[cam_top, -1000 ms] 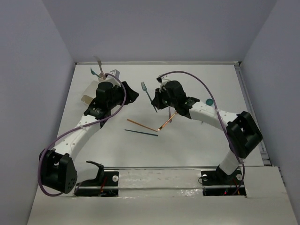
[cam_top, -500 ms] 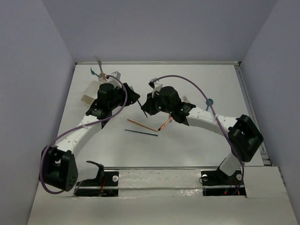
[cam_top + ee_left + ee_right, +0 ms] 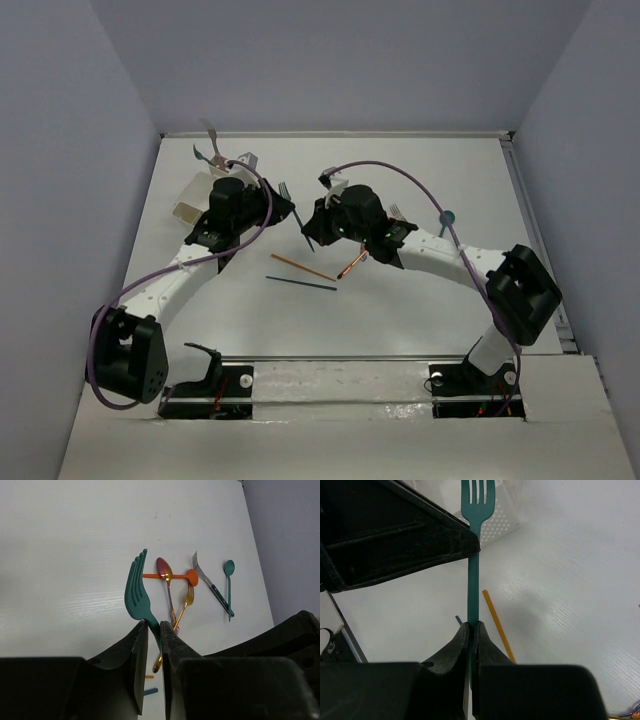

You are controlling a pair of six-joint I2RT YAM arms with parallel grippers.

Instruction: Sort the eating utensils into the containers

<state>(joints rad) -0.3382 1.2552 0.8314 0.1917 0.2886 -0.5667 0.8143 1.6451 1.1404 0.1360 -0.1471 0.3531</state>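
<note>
A teal fork (image 3: 137, 592) hangs above the table between both arms. My left gripper (image 3: 153, 626) has its jaws closed on the fork's neck, just below the tines. My right gripper (image 3: 471, 626) is shut on the handle of the same teal fork (image 3: 476, 510). In the top view the left gripper (image 3: 290, 205) and the right gripper (image 3: 312, 232) meet over the table's middle. A whitish container (image 3: 190, 200) lies left of the left arm. A second container (image 3: 243, 160) stands further back with utensils sticking up beside it.
An orange stick (image 3: 303, 266) and a dark blue stick (image 3: 300, 284) lie in front of the grippers. Right of them lie an iridescent spoon (image 3: 165, 570), a gold fork (image 3: 187, 597), a grey fork (image 3: 210, 582) and a teal spoon (image 3: 229, 580).
The right arm carried the teal fork leftward to the left gripper. The left jaws, open before, have closed onto the fork's neck.
</note>
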